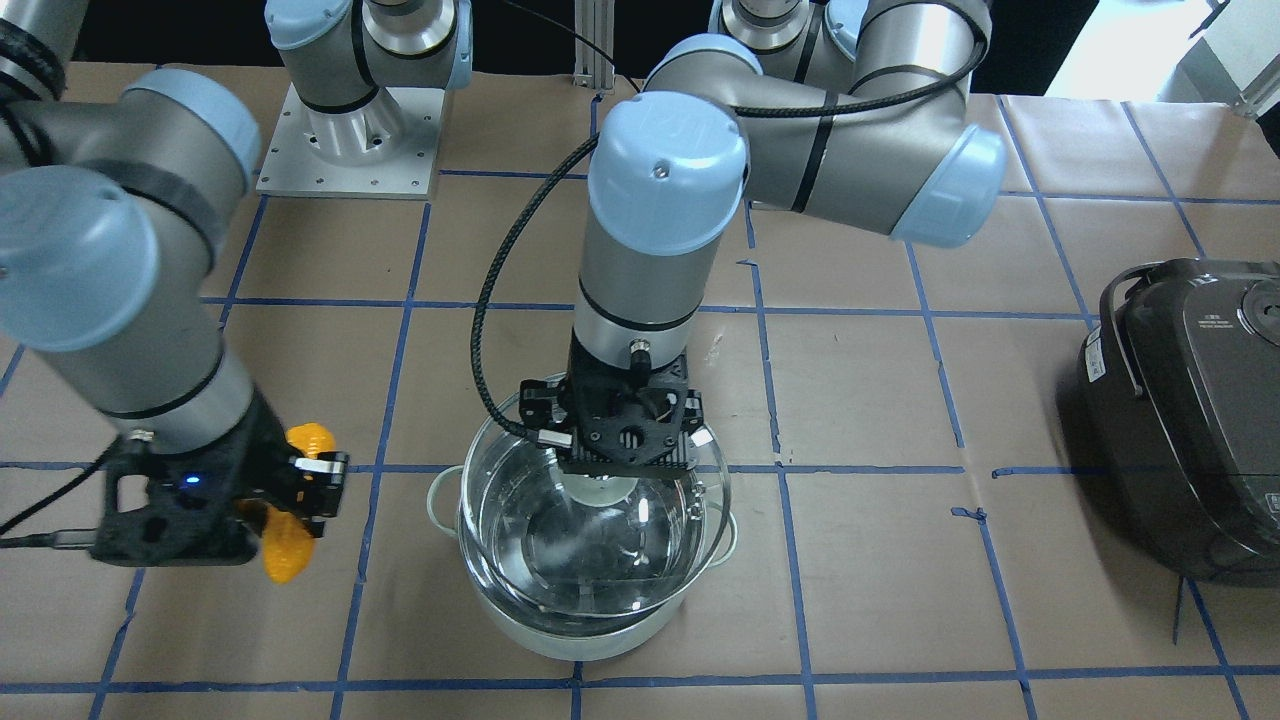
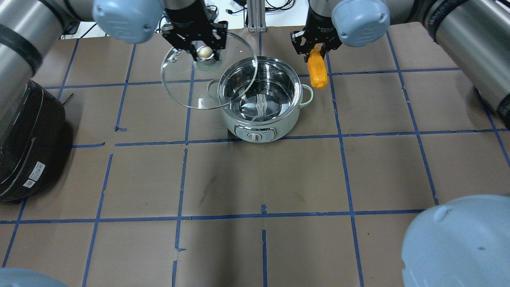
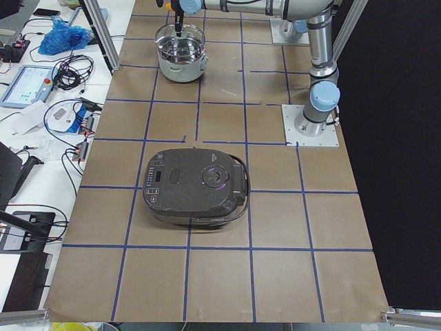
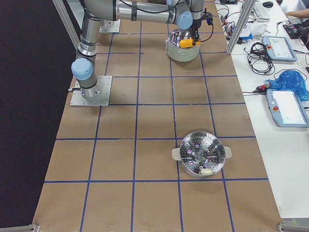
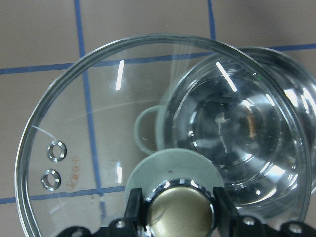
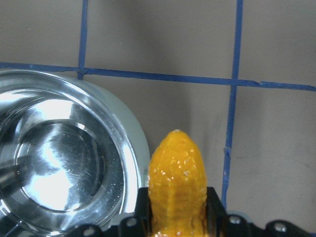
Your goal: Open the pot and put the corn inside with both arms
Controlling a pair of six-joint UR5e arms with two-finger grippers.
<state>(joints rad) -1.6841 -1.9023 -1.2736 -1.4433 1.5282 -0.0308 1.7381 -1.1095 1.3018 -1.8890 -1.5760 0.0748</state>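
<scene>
Since the left claw, clamped on the lid, holds it partly over the pot, the right claw, shut around the corn, may knock glass; corn could fall outside.

You've got bright, even light from above; shadows under things are soft and short. Glare: white streaks on the lid, blown-out patches inside the pot in your wrist views. The corn is a bit soft up close. The right arm at the overhead view's corner is big and blurry. The rice cooker loses detail in its dark shell. Side views go black past the table.
</scene>
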